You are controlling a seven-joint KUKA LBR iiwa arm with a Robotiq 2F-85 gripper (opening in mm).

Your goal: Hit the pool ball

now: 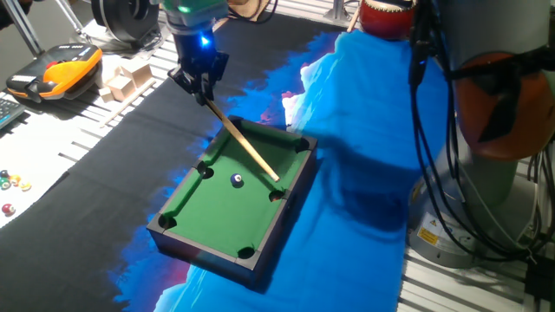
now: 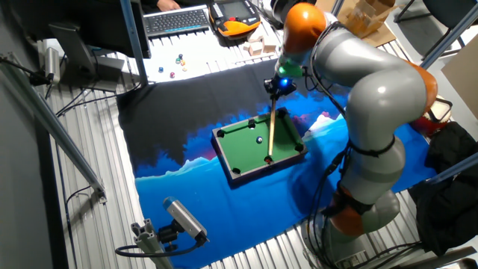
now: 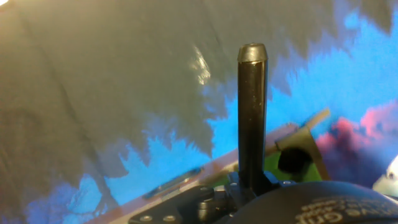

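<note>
The big grey-and-orange arm [image 2: 373, 97] leans over a blue-and-black printed cloth [image 1: 364, 173] so that its gripper [image 1: 201, 80] hangs just outside the miniature pool table [image 1: 227, 247], a dark-walled box with flat green felt and six round pockets. The fingers are closed on a slim wooden cue [image 1: 247, 146], slanted down across the felt, probably for a sweeping strike. The pool ball [image 1: 237, 180], glossy black with a white spot, sits mid-felt, just beside the cue.

Fixed views are evenly lit and fairly sharp; the hand view is fairly bright, a little soft, mostly grey and blue.
</note>
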